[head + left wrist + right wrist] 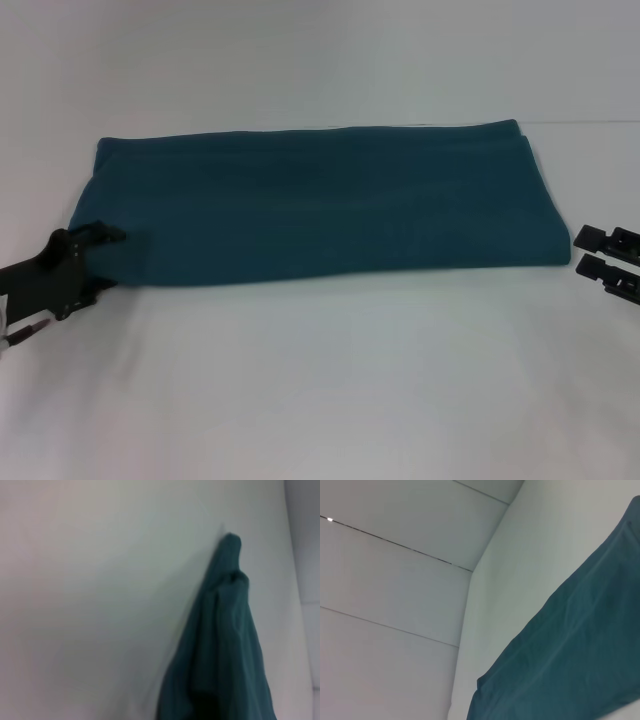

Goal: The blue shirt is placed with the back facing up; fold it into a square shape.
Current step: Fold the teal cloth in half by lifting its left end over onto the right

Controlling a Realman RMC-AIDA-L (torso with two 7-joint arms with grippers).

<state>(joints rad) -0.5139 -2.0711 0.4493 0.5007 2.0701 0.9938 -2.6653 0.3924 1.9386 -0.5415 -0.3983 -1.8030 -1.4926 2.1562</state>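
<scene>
The blue shirt (310, 205) lies flat on the white table, folded into a long band that runs left to right. My left gripper (105, 265) is at the band's near left corner, open. One finger (108, 236) lies over the cloth and the other sits at the near edge. In the left wrist view the blue shirt (225, 645) stretches away from the camera as a narrow ridge. My right gripper (582, 250) hovers just off the band's right end, open and not touching it. The right wrist view shows the blue shirt (570, 650) from the side.
The white table (330, 390) extends in front of the shirt and behind it. Pale wall panels (385, 580) rise beyond the table's far edge in the right wrist view. No other objects are in view.
</scene>
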